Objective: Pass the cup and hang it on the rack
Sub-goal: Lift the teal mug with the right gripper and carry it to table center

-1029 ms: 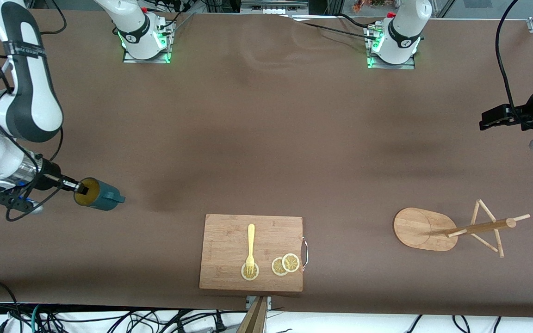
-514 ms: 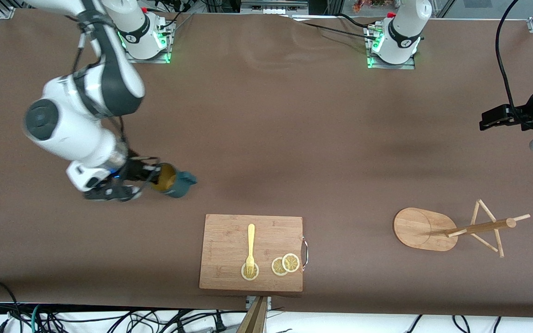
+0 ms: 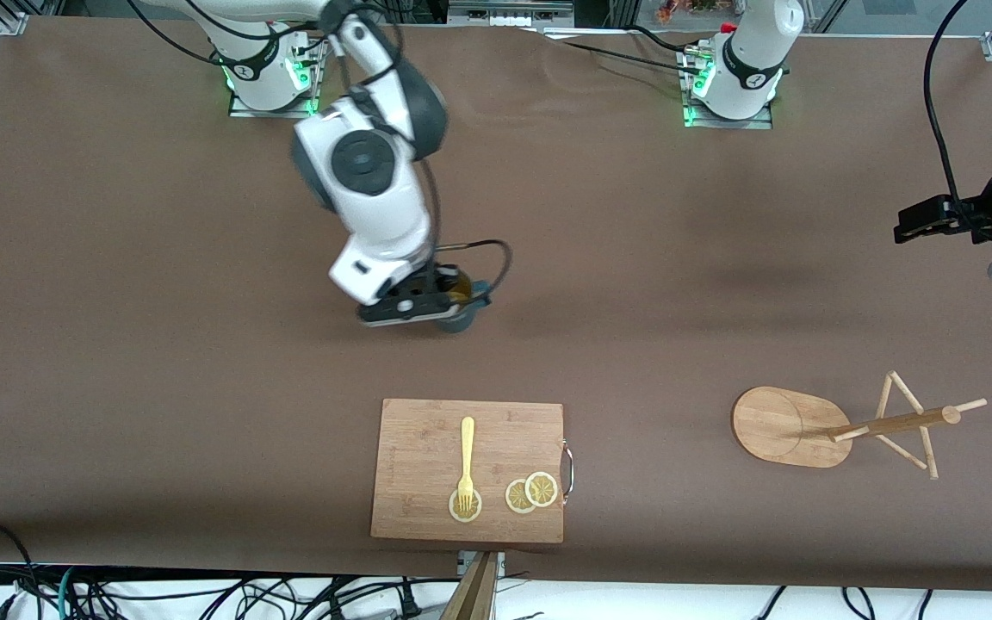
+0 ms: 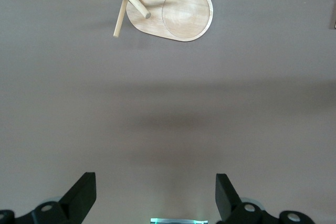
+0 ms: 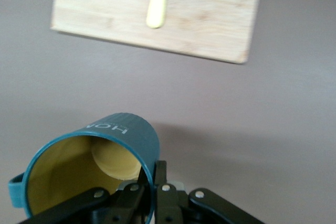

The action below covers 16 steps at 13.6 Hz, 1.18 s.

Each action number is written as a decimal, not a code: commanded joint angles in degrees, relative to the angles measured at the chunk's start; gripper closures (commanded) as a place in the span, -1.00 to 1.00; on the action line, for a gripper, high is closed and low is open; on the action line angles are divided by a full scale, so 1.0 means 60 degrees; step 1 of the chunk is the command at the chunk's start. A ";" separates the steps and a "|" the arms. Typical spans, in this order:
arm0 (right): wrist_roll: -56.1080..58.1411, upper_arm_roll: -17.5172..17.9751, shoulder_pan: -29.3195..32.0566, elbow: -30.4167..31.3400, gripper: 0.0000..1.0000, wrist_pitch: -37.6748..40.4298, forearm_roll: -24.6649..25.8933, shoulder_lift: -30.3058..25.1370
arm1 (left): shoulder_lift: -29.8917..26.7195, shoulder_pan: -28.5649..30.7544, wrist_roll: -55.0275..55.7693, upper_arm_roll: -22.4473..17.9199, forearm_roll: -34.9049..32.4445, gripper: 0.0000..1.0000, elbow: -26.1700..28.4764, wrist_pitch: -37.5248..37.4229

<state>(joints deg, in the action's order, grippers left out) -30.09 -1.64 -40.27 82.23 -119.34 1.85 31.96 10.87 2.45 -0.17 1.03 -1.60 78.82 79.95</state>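
My right gripper (image 3: 453,301) is shut on the rim of the dark teal cup (image 3: 461,320) and holds it above the middle of the table. In the right wrist view the cup (image 5: 123,135) shows its ribbed wall and yellow inside, with one finger inside the rim and one outside, at my right gripper (image 5: 149,179). The bamboo rack (image 3: 793,426) stands upright near the left arm's end; it also shows in the left wrist view (image 4: 173,9). My left gripper (image 3: 905,226) is open and empty, waiting above that end; its fingers (image 4: 79,198) stand wide apart.
A bamboo cutting board (image 3: 468,469) with a yellow fork (image 3: 466,465) and lemon slices (image 3: 532,492) lies nearer to the front camera than the cup. The board (image 5: 157,9) also shows in the right wrist view.
My right arm has carried the cup from the right arm's end of the table to over the middle. The left arm has not moved.
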 commanded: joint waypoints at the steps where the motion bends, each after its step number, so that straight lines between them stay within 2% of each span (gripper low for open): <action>1: -0.0331 -0.0167 -0.0756 -0.1135 1.00 -0.0396 0.0233 0.1130 | 0.0137 0.0002 0.0087 0.0019 -0.0158 -1.00 -0.0319 -0.0039; 4: -0.0258 -0.0167 -0.1387 -0.1254 1.00 -0.1422 0.0248 0.1893 | 0.0137 0.0031 0.0058 0.0005 -0.0158 -1.00 -0.0319 -0.0039; 10: -0.0375 -0.0152 -0.1594 -0.1240 1.00 -0.1599 0.0131 0.2408 | 0.0151 -0.0028 0.0102 0.0005 -0.0158 -1.00 -0.0319 -0.0039; 12: -0.1044 -0.0152 -0.1550 -0.1254 1.00 -0.1673 -0.0073 0.2408 | 0.0137 -0.0013 0.0087 0.0005 -0.0158 -1.00 -0.0319 -0.0039; 13: -0.1281 -0.0137 -0.1492 -0.1240 1.00 -0.1659 -0.0306 0.2408 | 0.0151 0.0016 0.0073 0.0005 -0.0158 -1.00 -0.0319 -0.0039; 15: -0.1313 -0.0166 -0.1404 -0.1225 1.00 -0.1600 -0.1606 0.2451 | 0.0180 0.0046 0.0058 -0.0010 -0.0143 -1.00 -0.0319 -0.0039; 16: -0.1327 -0.0181 -0.1389 -0.1225 1.00 -0.1614 -0.1772 0.2481 | 0.0210 0.0046 0.0029 -0.0010 -0.0143 -1.00 -0.0334 -0.0039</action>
<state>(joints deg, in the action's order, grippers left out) -36.79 -2.71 -49.04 76.64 -129.53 -5.65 45.69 10.98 2.62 -0.17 0.90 -1.60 78.74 79.98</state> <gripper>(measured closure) 0.952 0.000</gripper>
